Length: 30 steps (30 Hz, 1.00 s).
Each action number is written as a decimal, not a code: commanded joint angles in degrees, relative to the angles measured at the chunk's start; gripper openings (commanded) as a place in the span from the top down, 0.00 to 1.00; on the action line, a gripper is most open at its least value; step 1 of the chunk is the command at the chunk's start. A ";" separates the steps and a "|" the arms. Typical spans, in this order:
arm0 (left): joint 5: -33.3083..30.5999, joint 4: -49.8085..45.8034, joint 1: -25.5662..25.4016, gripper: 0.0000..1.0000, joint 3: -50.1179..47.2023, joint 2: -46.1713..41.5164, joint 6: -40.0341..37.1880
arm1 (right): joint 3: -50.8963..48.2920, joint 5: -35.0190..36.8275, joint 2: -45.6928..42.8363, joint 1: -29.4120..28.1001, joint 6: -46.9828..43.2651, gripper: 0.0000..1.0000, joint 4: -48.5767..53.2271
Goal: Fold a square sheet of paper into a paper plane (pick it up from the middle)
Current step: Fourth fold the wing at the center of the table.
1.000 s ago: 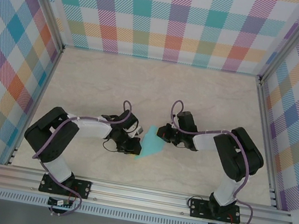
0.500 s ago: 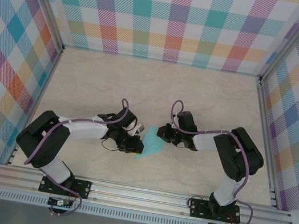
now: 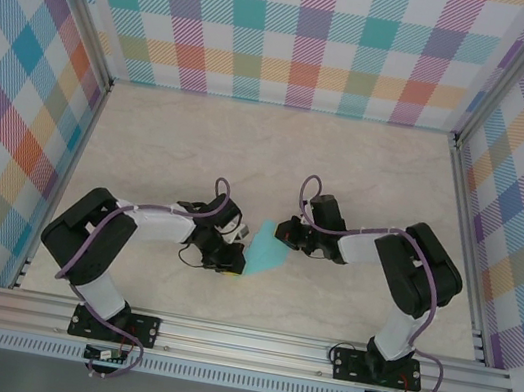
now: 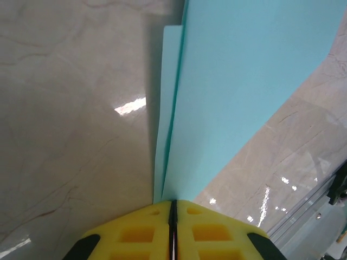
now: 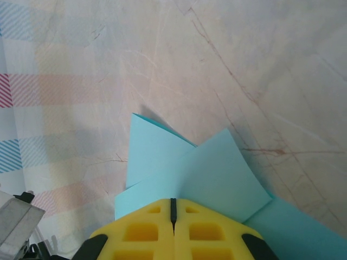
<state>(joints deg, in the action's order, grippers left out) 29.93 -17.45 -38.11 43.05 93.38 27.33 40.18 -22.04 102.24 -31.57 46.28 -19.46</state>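
Paper: the turquoise folded paper (image 3: pixel 265 253) is in the middle of the worktop (image 3: pixel 200 145), held between the two hands.
Paper, left wrist view: the paper (image 4: pixel 244 97) is roughly flat, a broad plain face with a narrower layer just beside it, both running into the fingertips.
Paper, right wrist view: two pointed flaps of the paper (image 5: pixel 200 168) overlap, with a notch between them above the fingertips.
Contact with worktop: cannot tell.
Left hand: the left hand (image 3: pixel 231 257) (image 4: pixel 173 208) has its yellow fingers pressed together, pinching the paper's near-left end.
Right hand: the right hand (image 3: pixel 283 230) (image 5: pixel 173 203) has its yellow fingers closed on the paper's far-right end.
Arms: both are bent inward towards the centre.
Surroundings: pale marbled worktop, with plaid walls (image 3: pixel 309 42) on three sides.
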 commanded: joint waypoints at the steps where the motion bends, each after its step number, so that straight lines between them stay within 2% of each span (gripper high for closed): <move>1: -7.16 -5.05 0.40 0.92 -2.73 -0.26 -0.58 | -1.49 2.91 -1.68 -0.08 -0.80 1.00 8.94; 9: -7.27 -4.75 0.44 0.94 -2.19 -0.05 -0.51 | -0.28 3.30 -7.78 -4.27 -1.02 1.00 10.94; 18: -7.04 -4.50 0.40 0.95 -2.09 0.57 -0.45 | 0.37 4.23 -3.84 -11.19 1.93 0.99 7.05; 21: -7.12 -4.45 0.40 0.95 -1.96 0.48 -0.51 | -0.75 5.71 -2.82 -11.49 3.01 0.99 5.56; 26: -7.52 -4.69 0.40 0.96 -2.13 0.31 -0.64 | 0.04 10.41 -2.26 -11.28 1.64 0.99 9.16; 30: -7.52 -4.78 0.40 0.96 -2.18 0.31 -0.83 | 0.70 11.49 -2.02 -9.43 1.49 0.99 10.24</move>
<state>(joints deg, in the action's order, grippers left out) 28.93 -17.47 -38.11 42.72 92.71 27.33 40.27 -16.95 98.65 -43.00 48.05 -11.79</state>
